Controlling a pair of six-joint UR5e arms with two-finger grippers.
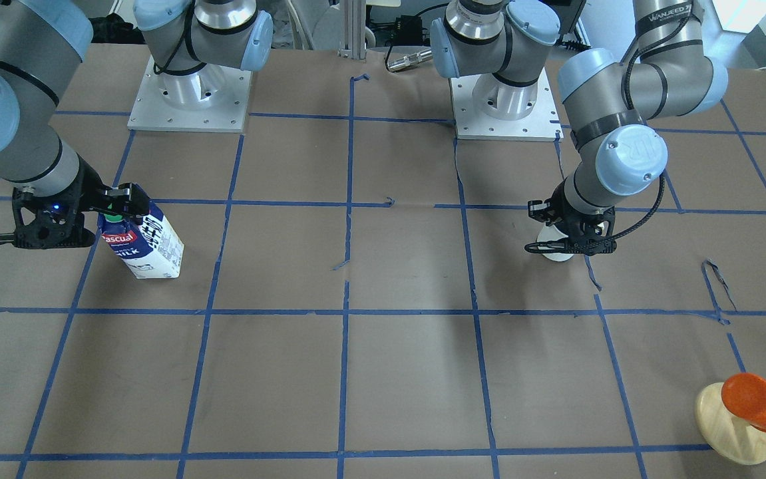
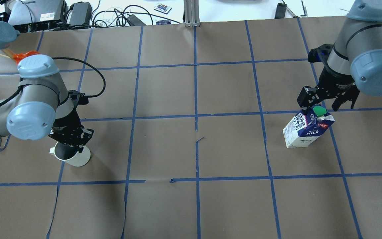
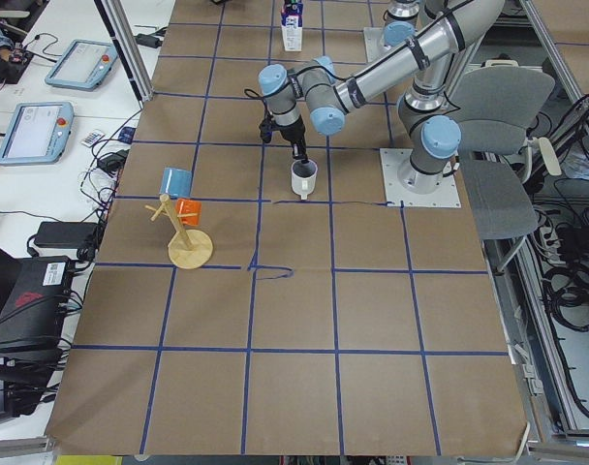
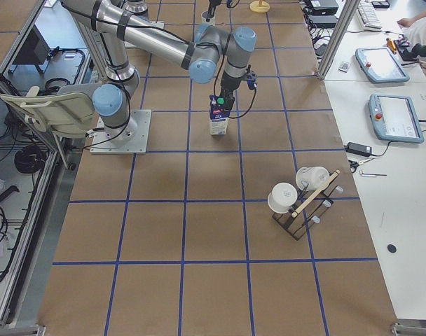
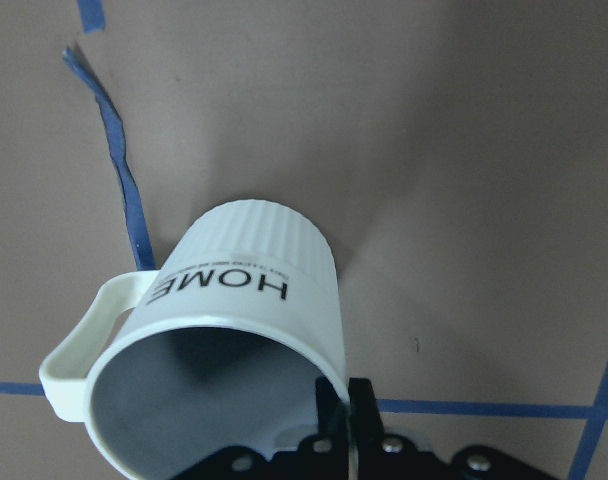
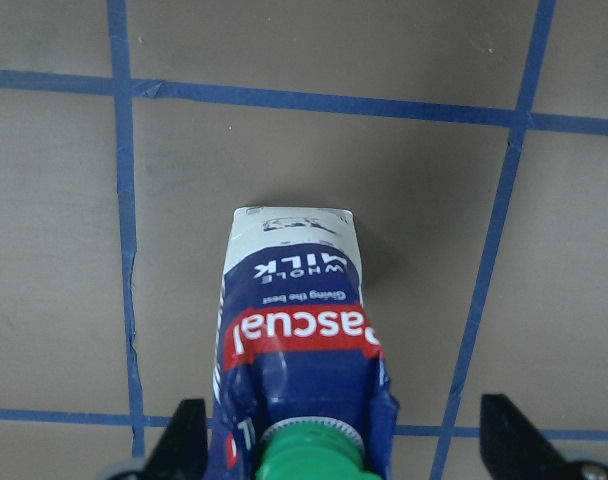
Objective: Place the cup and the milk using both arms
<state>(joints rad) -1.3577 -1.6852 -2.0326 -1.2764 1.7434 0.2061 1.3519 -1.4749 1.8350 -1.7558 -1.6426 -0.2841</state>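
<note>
Two items, two arms: each arm takes one item. My left arm (image 2: 36,99) serves the cup (image 5: 244,290); my right arm (image 2: 360,49) serves the milk (image 6: 294,290).

1. Left jaws. These are closed on the cup's rim wall, with one finger inside the grey bowl and one outside, on the side away from the handle. A rim pinch leaves the handle clear and holds the mouth upward. The cup is on my left side of the worktop (image 2: 194,149), near a blue tape line (image 2: 195,116). Its base appears to rest on the paper, but the wrist view is too steep to confirm contact.

2. Right jaws. These are spread wide and grip nothing. They straddle the carton's gable at the level of the green cap (image 6: 309,455), with a gap on either side. The milk stands on its own base inside a grid square on my right side, well apart from the cup. Since the carton carries its own weight, I judge that nothing depends on my grip here.
</note>
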